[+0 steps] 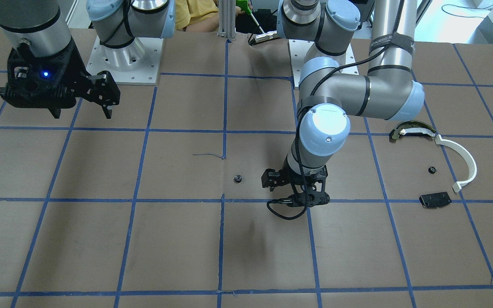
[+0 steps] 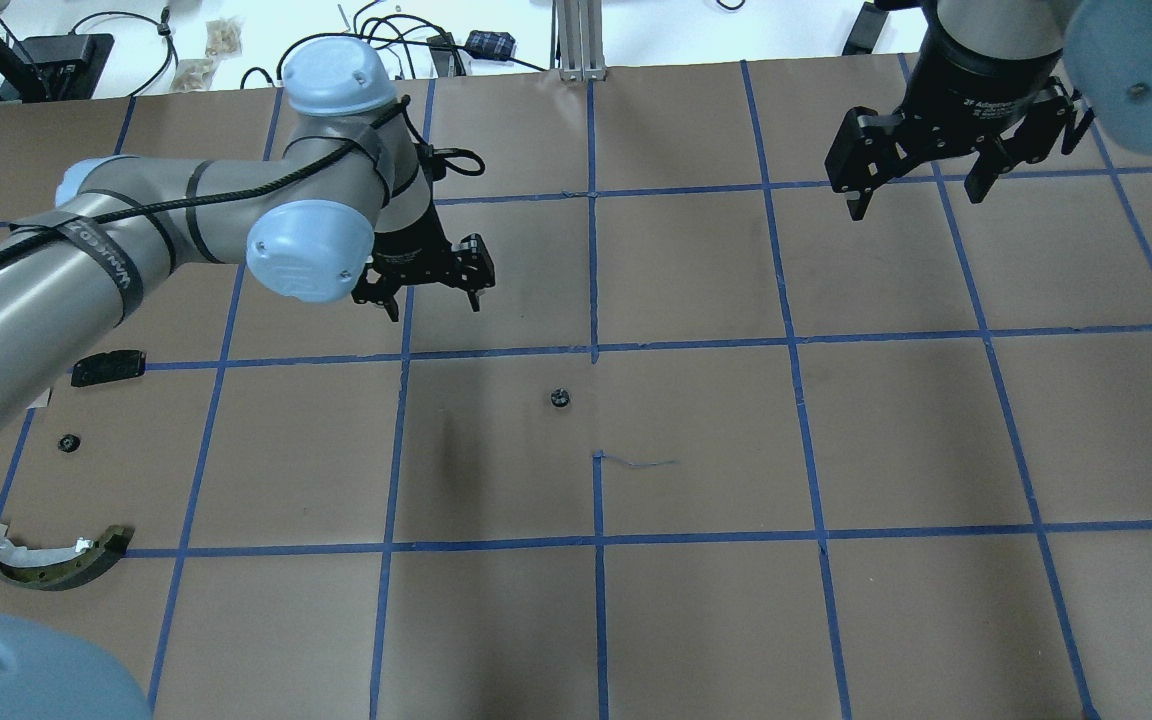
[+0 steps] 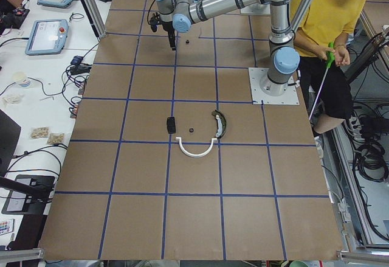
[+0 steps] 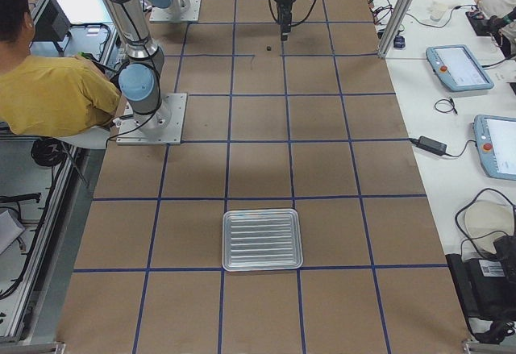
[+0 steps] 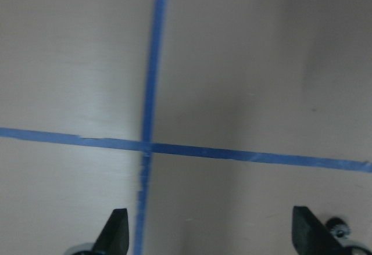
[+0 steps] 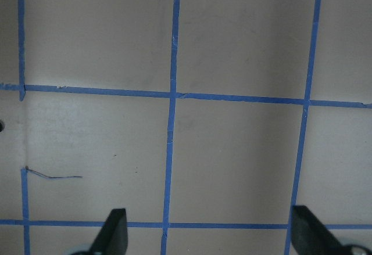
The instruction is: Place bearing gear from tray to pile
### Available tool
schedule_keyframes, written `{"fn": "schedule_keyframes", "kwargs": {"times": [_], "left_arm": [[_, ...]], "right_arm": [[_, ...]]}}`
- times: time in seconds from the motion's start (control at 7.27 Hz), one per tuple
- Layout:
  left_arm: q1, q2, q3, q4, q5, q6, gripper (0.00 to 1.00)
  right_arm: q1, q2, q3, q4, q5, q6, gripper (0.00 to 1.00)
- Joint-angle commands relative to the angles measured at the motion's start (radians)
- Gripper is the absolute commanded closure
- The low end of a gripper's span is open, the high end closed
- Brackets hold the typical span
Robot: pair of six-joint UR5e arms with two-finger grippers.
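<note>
A small black bearing gear [image 1: 238, 178] lies alone on the brown table near the centre; it also shows in the overhead view [image 2: 559, 398] and at the lower right of the left wrist view [image 5: 337, 227]. My left gripper [image 2: 433, 305] is open and empty, hovering beside this gear and apart from it. My right gripper [image 2: 916, 200] is open and empty, high at the far right. The pile holds a white curved strip [image 1: 460, 162], an olive curved piece [image 1: 413, 130], a black plate [image 1: 435, 199] and a second small black gear [image 1: 432, 170]. The metal tray [image 4: 262, 239] shows empty.
The table is brown paper with a blue tape grid [image 2: 593, 350]. A person in yellow [image 3: 331, 17] stands behind the robot bases with a green-handled tool. Tablets and cables [image 4: 459, 68] lie on the side bench.
</note>
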Motion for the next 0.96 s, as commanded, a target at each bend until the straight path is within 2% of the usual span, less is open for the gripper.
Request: {"fn": "schedule_keyframes", "kwargs": {"times": [0.0,0.14,0.41,0.83], "left_arm": [[-0.092,-0.053,-0.010,0.054,-0.051,-0.031,0.00],[-0.120,-0.061,-0.011,0.076,-0.056,-0.047,0.00],[-0.154,-0.084,-0.040,0.070,-0.056,-0.050,0.00],[-0.174,-0.113,-0.051,0.073,-0.061,-0.100,0.00]], "right_arm": [[0.049,0.003,0.001,-0.010,0.006,0.019,0.00],[0.049,0.005,-0.016,-0.013,0.009,0.009,0.00],[0.031,0.006,-0.015,-0.007,0.125,0.006,0.00],[0.026,0.002,-0.016,-0.010,0.070,0.010,0.00]]}}
